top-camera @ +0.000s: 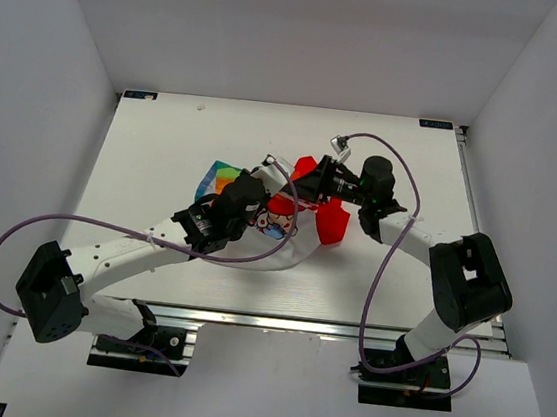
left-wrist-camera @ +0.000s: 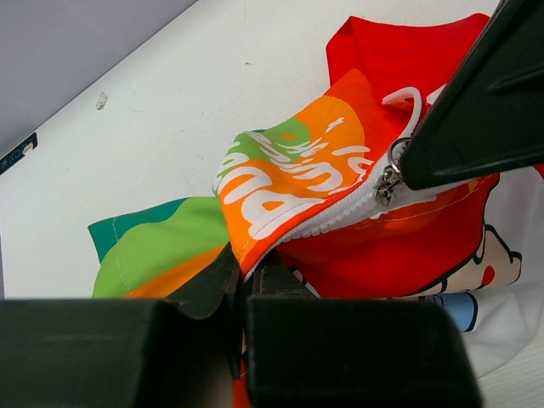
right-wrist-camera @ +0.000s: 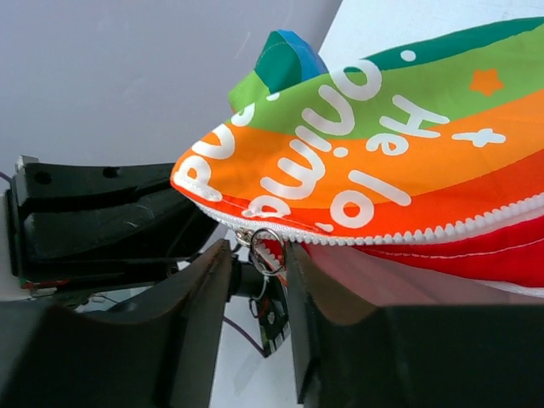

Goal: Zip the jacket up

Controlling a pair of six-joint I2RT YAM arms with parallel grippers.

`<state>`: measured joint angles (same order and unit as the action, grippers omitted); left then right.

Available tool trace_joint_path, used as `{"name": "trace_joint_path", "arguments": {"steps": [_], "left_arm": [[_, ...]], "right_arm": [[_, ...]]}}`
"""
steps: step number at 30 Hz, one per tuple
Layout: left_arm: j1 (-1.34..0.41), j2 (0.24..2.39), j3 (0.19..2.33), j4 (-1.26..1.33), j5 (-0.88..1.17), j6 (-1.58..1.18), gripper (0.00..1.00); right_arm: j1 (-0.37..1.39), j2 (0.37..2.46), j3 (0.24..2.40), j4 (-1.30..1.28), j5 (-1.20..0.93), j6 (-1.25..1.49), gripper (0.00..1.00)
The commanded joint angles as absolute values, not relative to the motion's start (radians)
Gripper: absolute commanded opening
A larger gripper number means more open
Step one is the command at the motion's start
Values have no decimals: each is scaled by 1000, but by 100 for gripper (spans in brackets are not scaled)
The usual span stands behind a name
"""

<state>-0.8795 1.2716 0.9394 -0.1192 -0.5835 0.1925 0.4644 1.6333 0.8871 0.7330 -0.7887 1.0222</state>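
The jacket [top-camera: 278,231] lies mid-table, white with a cartoon print, a red part [top-camera: 331,225] and a rainbow hem [top-camera: 219,176]. My left gripper [top-camera: 249,193] is shut on the hem's lower corner beside the zipper, as the left wrist view [left-wrist-camera: 240,270] shows. It holds the orange lettered hem [left-wrist-camera: 297,174] up. The zipper pull [left-wrist-camera: 389,182] hangs partway along the white teeth. My right gripper [top-camera: 307,182] is open. Its fingers stand either side of the pull's metal ring [right-wrist-camera: 268,245] with a gap, in the right wrist view [right-wrist-camera: 259,255]. The hem [right-wrist-camera: 382,153] stretches above them.
The white table [top-camera: 164,155] is bounded by grey walls on three sides. The left arm's black wrist [right-wrist-camera: 93,221] is close behind the right gripper's fingers. A right finger [left-wrist-camera: 484,102] fills the left wrist view's upper right. Purple cables loop beside both arms.
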Motion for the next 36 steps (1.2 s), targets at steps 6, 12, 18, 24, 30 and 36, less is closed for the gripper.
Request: {"name": "trace_joint_path", "arguments": {"steps": [6,12,18,24,30,36], "left_arm": [[-885,1233,940,-89,-575,178,0],[-885,1226,940,-86,-578,178,0],[-885,1204,936,-80,-589,173,0],[-884,1154,914,-60,-610,156,0],[-885,1117,904,-116,-666,103,0],[-885,1080,890,-182,-725,19,0]], "right_arm": [[459,1611,879,853,-807,1094,24],[459,1603,888,788,-785,1063,18],[459,1589,914,671,-753,980,0],[491,1504,986,248,-475,668,0],[511,1445,995,-44,0,526,0],[509,1502,1060,-178,336,480,0]]}}
